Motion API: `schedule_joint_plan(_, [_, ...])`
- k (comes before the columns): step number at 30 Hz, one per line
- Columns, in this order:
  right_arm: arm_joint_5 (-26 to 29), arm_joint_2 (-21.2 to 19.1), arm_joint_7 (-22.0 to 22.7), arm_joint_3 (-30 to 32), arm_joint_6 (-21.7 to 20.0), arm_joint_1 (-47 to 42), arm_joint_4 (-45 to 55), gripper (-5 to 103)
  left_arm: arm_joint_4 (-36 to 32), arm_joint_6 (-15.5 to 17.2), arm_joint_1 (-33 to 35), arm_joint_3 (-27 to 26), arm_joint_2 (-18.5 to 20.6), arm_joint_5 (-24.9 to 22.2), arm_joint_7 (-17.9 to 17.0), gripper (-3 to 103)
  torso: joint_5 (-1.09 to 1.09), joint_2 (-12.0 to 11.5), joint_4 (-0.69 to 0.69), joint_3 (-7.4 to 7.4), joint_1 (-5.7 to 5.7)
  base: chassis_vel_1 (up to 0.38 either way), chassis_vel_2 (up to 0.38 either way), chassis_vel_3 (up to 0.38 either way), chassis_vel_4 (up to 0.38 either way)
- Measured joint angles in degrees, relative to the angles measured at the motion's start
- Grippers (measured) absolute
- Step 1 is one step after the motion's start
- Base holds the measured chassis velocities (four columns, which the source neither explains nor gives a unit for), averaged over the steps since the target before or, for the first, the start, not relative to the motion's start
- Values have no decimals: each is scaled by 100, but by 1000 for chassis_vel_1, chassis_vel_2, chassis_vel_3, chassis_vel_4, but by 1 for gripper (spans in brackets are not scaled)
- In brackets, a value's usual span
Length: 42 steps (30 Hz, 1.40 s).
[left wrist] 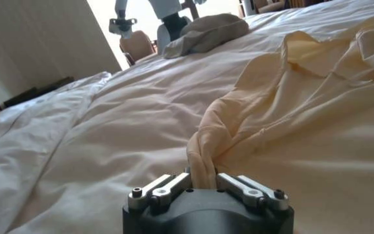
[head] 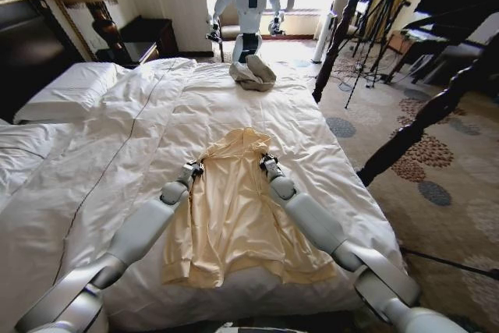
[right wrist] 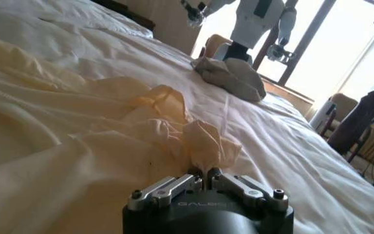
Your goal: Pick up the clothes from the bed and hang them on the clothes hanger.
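On the bed's point(head: 117, 130) white quilted duvet, the clothes point(head: 234, 208) are lying spread flat.
Thin, smooth cream-yellow fabric is bunching into folds at both shoulders, where the left gripper point(head: 193, 168) and the right gripper point(head: 267, 163) are each pinching a gathered tuft; beyond the collar, a grey-beige cloth bundle point(head: 252, 73) is sitting crumpled.

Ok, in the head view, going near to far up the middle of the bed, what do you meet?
Near edge of the bed → cream shirt, pinched at its shoulders by the left gripper and right gripper → grey-beige cloth bundle → white robot by the window.
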Motion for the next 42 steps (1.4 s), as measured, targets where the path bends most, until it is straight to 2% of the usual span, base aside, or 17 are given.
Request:
schedule_joint_plan(7, [-1092,-54,324,167,930,-190,115,-1,-496,-679,457,-445,129,598,-592,2,1,0,0,0,0,0,0,0,0])
schedule_joint_plan(10, [-1312,-309,372,190,1320,-370,644,0,-1123,-1135,821,-698,378,591,-750,2,0,0,1,0,0,0,0,0,0])
schedule_joint_plan(17, [-1450,-1007,351,89,1819,-512,1804,0,-2372,-1527,1507,-1217,892,157,-897,2,1,0,-1,0,0,0,0,0,0])
schedule_joint_plan(21, [-1575,-1719,351,329,1755,-511,2811,0,-3501,-1626,2168,-2056,1262,-145,-912,2,1,0,2,-2,0,0,0,0,0])
schedule_joint_plan(26, [-1537,-2300,269,602,1613,-524,3414,0,-4059,-1638,2506,-2527,1510,-310,-931,2,2,0,5,-2,-1,0,0,0,0])
schedule_joint_plan(27, [-1452,-2856,105,935,1494,-577,3924,0,-4410,-1631,2628,-2883,1753,-446,-963,2,-1,0,-1,-2,-1,0,0,0,0])
schedule_joint_plan(29, [-1277,-3440,-203,1377,1309,-640,4499,0,-4759,-1602,2741,-3327,2043,-598,-983,2,3,0,-2,-1,0,0,0,0,0])
schedule_joint_plan(30, [-1277,-3440,-203,1377,1309,-640,4499,0,-4759,-1602,2741,-3327,2043,-598,-983,2,3,0,-2,-1,0,0,0,0,0])
schedule_joint_plan(32, [-1101,-3830,-342,1738,1225,-701,4882,0,-5054,-1584,2820,-3661,2264,-768,-995,2,3,0,0,-1,0,0,0,0,0])
schedule_joint_plan(33, [-934,-4225,-376,2140,1190,-845,5247,0,-5312,-1567,2818,-3892,2452,-958,-1001,2,5,0,3,-1,-1,0,0,0,0])
schedule_joint_plan(34, [-934,-4225,-376,2140,1190,-845,5247,0,-5312,-1567,2818,-3892,2452,-958,-1001,2,5,0,3,-1,-1,0,0,0,0])
schedule_joint_plan(36, [-686,-4908,-315,2659,1219,-894,5801,0,-5822,-1544,3026,-4488,2677,-1372,-999,2,3,0,-4,-1,0,0,0,0,0])
schedule_joint_plan(37, [-686,-4908,-315,2659,1219,-894,5801,0,-5822,-1544,3026,-4488,2677,-1372,-999,2,3,0,-4,-1,0,0,0,0,0])
schedule_joint_plan(38, [-472,-5207,-214,2777,1237,-777,6034,0,-6113,-1520,3319,-4985,2743,-1621,-974,2,4,0,-3,-1,-1,0,0,0,0])
schedule_joint_plan(39, [-472,-5207,-214,2777,1237,-777,6034,0,-6113,-1520,3319,-4985,2743,-1621,-974,2,4,0,-3,-1,-1,0,0,0,0])
schedule_joint_plan(41, [150,-5707,87,2861,1204,-402,6475,0,-6562,-1532,3897,-5946,2776,-2089,-851,2,4,1,1,-1,-1,0,0,0,0])
schedule_joint_plan(42, [254,-5775,132,2861,1190,-319,6538,0,-6631,-1537,3991,-6114,2774,-2175,-831,2,4,1,2,-1,-1,0,0,0,0])
